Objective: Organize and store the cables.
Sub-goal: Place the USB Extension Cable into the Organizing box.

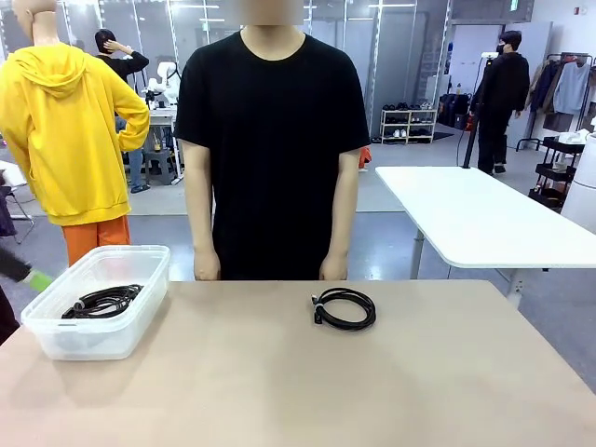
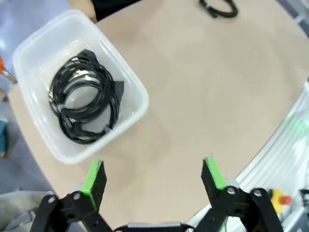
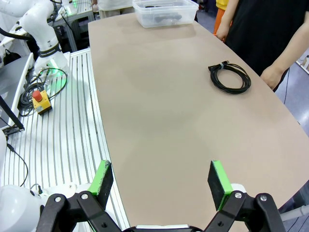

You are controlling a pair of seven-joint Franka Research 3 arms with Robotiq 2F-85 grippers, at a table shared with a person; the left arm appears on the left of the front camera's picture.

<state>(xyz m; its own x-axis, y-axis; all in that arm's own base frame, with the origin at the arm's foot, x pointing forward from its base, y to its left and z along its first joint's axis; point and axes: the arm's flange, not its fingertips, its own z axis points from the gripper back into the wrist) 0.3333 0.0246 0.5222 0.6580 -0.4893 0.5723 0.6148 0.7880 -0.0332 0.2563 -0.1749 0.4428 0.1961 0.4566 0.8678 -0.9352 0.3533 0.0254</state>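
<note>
One coiled black cable point(image 1: 344, 308) lies on the tan table near its far edge, in front of the person; the same cable point(image 3: 230, 77) point(image 2: 219, 7) lies far from both grippers. More black coiled cables point(image 2: 84, 99) point(image 1: 102, 302) rest inside the clear plastic bin point(image 1: 56, 340) at the table's left. My left gripper point(image 2: 153, 175) hangs open above the table just beside that bin point(image 2: 140, 104), nothing between its fingers. My right gripper point(image 3: 161, 184) stands open over the table's near edge, nothing in it.
The person stands at the far side with both hands point(image 1: 207, 265) hanging by the table edge. In the right wrist view a ribbed metal base point(image 3: 63, 135) with a red stop button point(image 3: 38, 96) lies beside the table. A white table point(image 1: 475, 209) stands behind on the right.
</note>
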